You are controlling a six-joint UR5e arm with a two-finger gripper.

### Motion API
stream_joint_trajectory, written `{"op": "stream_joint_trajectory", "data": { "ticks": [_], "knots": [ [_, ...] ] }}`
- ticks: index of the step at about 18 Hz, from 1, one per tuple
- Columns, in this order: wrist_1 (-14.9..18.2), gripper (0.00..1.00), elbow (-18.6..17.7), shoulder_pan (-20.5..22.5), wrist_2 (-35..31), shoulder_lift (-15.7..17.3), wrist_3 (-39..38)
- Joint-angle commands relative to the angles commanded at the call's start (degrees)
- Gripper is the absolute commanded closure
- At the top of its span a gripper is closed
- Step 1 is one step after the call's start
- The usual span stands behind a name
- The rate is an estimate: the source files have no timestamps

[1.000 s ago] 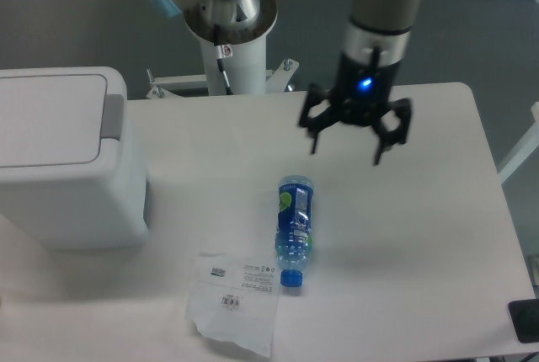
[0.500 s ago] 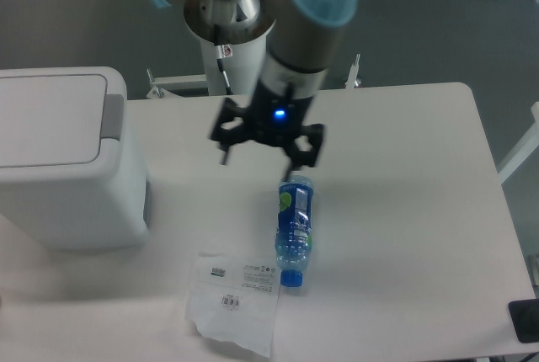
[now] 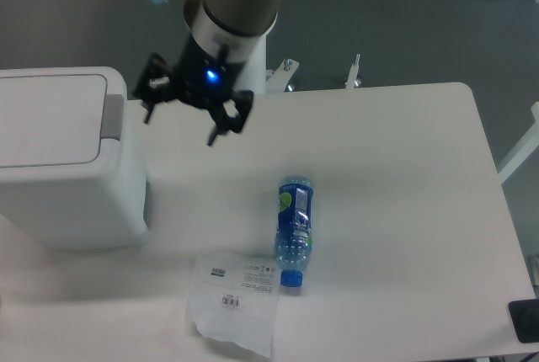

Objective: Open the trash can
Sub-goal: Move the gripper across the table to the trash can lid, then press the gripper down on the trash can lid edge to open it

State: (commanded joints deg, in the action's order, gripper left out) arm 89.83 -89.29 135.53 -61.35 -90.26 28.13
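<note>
One trash can [image 3: 63, 160] is sitting at the worktop's [image 3: 404, 177] left edge, lid lying flat (closed), its grey push-bar strip [image 3: 114, 126] running front to back on the right side. Just beside that strip, the hand [image 3: 181, 126] is hovering, fingers spread, holding nothing.

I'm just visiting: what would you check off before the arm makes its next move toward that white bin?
1. Trash can lid is shut, so the job remains: ok.
2. Grey push-bar is uncovered and facing the arm: ok.
3. Gripper is open and holding nothing: ok.
4. Gripper is lined up over the push-bar: not ok, it hangs just to the bar's right.
5. Bottle and paper sheet lie out of the path: ok.
6. Gripper's height above the bar: cannot tell.
</note>
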Motion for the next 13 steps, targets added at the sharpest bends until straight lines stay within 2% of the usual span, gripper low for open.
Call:
{"op": "stream_joint_trajectory", "data": {
  "ticks": [13],
  "knots": [
    [-0.62, 0.00, -1.15, -1.23, 1.85, -2.20, -3.60]
  ]
}}
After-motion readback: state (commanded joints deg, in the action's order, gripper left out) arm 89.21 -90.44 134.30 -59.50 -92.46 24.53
